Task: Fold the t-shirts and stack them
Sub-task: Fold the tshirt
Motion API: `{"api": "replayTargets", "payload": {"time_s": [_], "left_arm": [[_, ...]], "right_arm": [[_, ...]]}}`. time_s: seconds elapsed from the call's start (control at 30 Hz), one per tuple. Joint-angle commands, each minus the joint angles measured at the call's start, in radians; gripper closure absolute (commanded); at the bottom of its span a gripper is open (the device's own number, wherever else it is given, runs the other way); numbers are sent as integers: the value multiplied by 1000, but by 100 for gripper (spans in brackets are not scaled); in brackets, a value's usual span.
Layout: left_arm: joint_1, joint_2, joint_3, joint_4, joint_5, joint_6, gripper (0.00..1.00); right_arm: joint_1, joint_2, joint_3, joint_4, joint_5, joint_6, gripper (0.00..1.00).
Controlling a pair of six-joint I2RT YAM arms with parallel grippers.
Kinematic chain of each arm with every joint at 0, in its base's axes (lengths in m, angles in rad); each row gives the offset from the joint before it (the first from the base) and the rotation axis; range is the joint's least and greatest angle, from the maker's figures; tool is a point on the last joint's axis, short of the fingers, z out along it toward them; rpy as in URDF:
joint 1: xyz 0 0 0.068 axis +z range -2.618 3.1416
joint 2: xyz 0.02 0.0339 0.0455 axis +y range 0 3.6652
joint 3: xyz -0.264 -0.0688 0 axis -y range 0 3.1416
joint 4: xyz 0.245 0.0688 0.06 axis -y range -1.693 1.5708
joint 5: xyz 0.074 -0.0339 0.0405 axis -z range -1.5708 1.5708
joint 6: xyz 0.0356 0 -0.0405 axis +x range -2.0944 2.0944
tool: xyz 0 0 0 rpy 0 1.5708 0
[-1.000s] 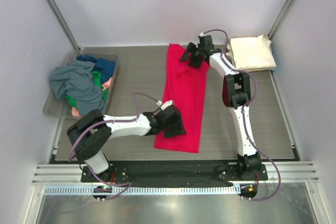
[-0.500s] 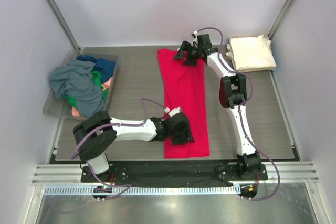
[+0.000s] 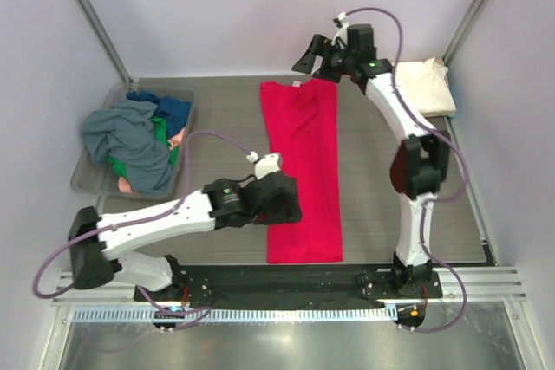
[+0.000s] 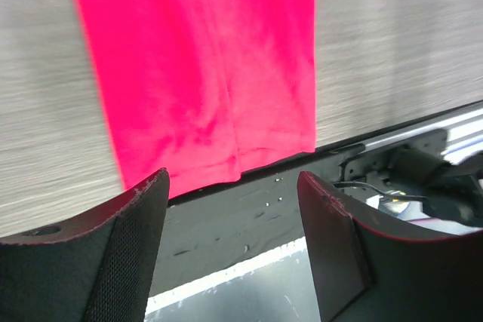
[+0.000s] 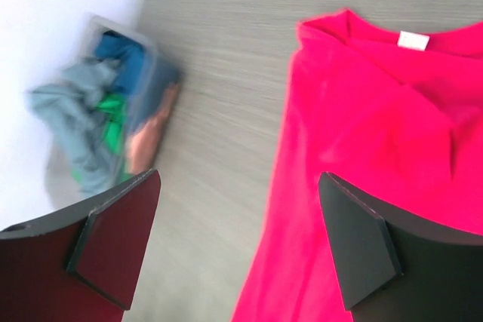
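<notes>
Mid-surface: red t-shirt (image 3: 302,171) folded lengthwise only; cream t-shirt (image 3: 425,88) folded; other t-shirts (image 3: 139,140) binned. Left hand (image 3: 286,204), right hand (image 3: 308,56) apart, empty.

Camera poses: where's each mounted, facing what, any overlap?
Top external: overhead behind the bases, looking down on table; both arms, red t-shirt, bin.
Left wrist: low at near edge, facing shirt's hem; left gripper open.
Right wrist: raised at far end, facing collar and bin; right gripper open.
Shared: all show the red t-shirt.

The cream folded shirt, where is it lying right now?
In the top external view, the cream folded shirt lies at the far right corner of the table, right of the flat red shirt and apart from it.
</notes>
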Motion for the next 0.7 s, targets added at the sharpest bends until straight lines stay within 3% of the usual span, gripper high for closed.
{"api": "replayTargets", "payload": {"time_s": [0.0,0.03,0.17,0.33,0.5,0.6,0.67], "left_arm": [[-4,-138,-15,-142,-154,35,30],[-4,-167,-56,-147,-163,31,30],[-1,-299,-201,-109,-154,-6,32],[-1,-488,-443,74,-87,-46,32],[-2,-511,-595,206,-22,-88,35],[-5,-447,-617,267,13,-100,37],[-11,-392,-617,291,24,-109,37]], "right_arm": [[6,-419,-221,31,113,-19,8],[6,-494,-400,26,147,-18,7],[23,-840,-791,-116,379,30,7],[75,-1230,-1244,-244,460,126,9],[118,-1474,-1507,-342,433,228,14],[162,-1571,-1650,-348,381,304,25],[184,-1622,-1730,-347,373,349,27]]}}
